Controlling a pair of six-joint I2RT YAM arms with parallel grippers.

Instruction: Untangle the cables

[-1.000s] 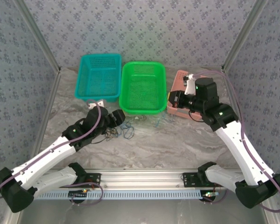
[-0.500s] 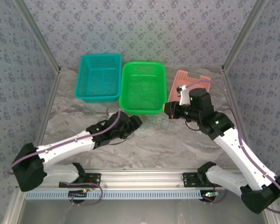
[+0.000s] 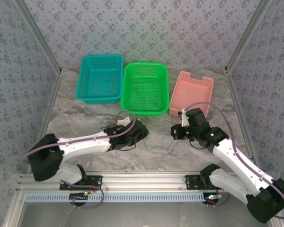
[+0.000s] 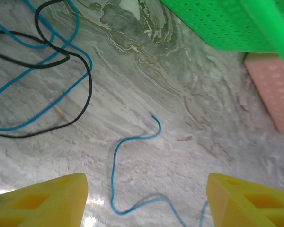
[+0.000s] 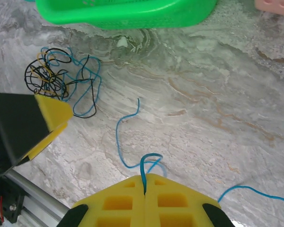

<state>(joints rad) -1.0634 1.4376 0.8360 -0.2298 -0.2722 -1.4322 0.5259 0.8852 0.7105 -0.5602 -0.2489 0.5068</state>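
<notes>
marble tabletop [image 3: 85,111] holds three baskets [image 3: 102,56] [image 3: 145,64] [image 3: 195,75], one tangle [image 5: 49,75], one blue cable [image 5: 119,127].

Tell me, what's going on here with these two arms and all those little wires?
Two robot arms are working at a tangle of thin black, blue and yellow-orange cables on a marbled table, near a green basket. The right gripper is shut on a blue cable, whose free end lies apart from the tangle. The left gripper hangs open over that same cable, holding nothing.
</notes>
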